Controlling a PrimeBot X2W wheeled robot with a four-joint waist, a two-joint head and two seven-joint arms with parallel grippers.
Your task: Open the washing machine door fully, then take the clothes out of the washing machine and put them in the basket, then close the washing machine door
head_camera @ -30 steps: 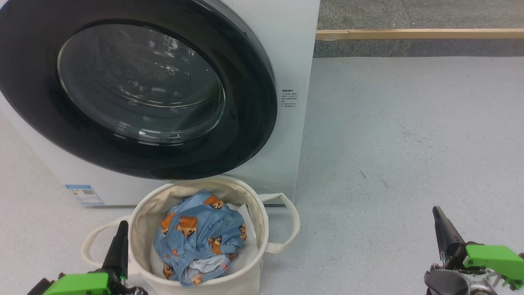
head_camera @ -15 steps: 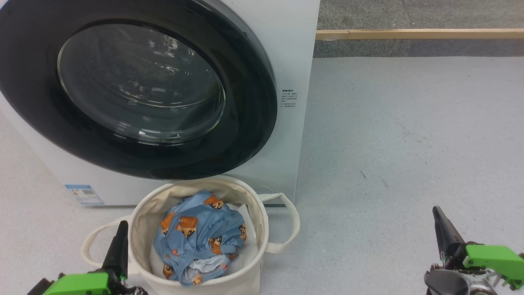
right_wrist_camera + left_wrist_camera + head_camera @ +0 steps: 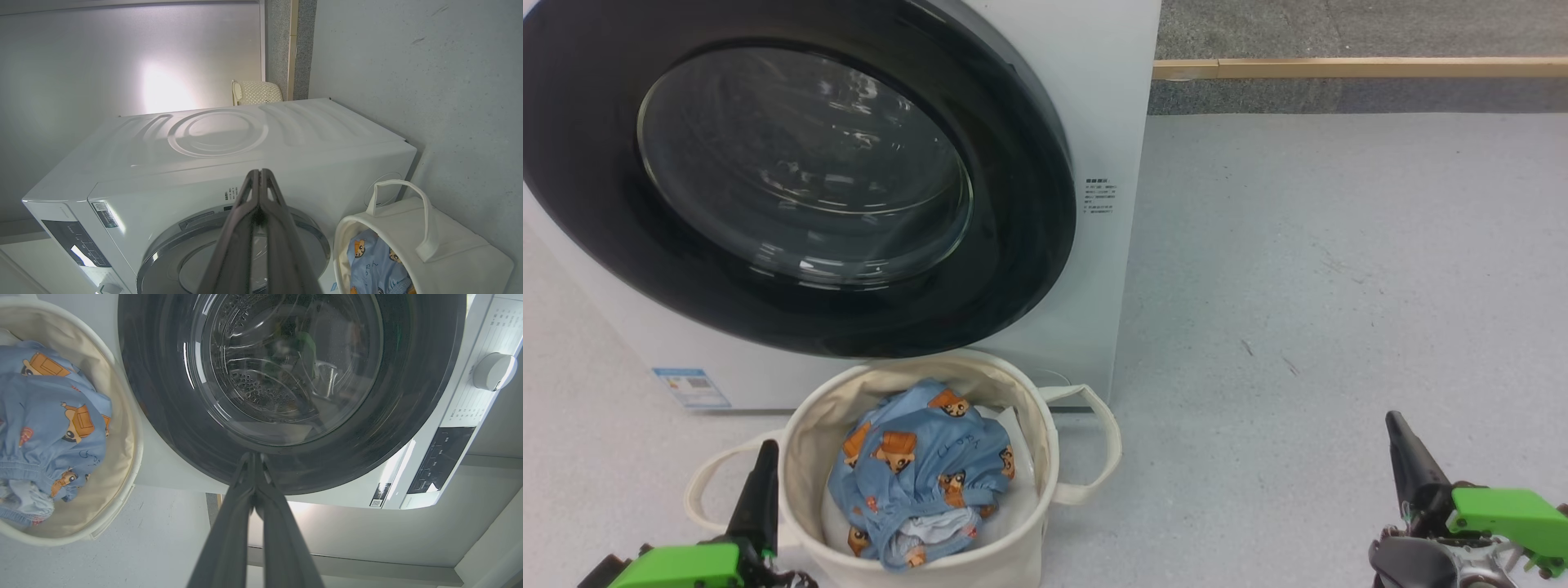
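Observation:
The washing machine [image 3: 1111,98] is a white front-loader; its door [image 3: 1029,245], black-rimmed with a glass bowl, lies flush against the front. Through the glass in the left wrist view the steel drum [image 3: 261,388] shows. Just below the door stands the cream basket [image 3: 1013,408], and the light blue bear-print clothes [image 3: 923,474] are bunched inside it. My left gripper [image 3: 766,447] is shut with nothing in it, beside the basket's left rim. My right gripper [image 3: 1393,418] is shut and holds nothing, low on the right, far from the washer. The basket [image 3: 457,245] and clothes [image 3: 376,261] also appear in the right wrist view.
Pale grey floor [image 3: 1339,286] stretches to the right of the washer. A wooden strip [image 3: 1339,68] runs along the far edge. A small woven bin [image 3: 257,92] stands behind the washer. The control panel with a round knob [image 3: 492,370] is on the washer's front.

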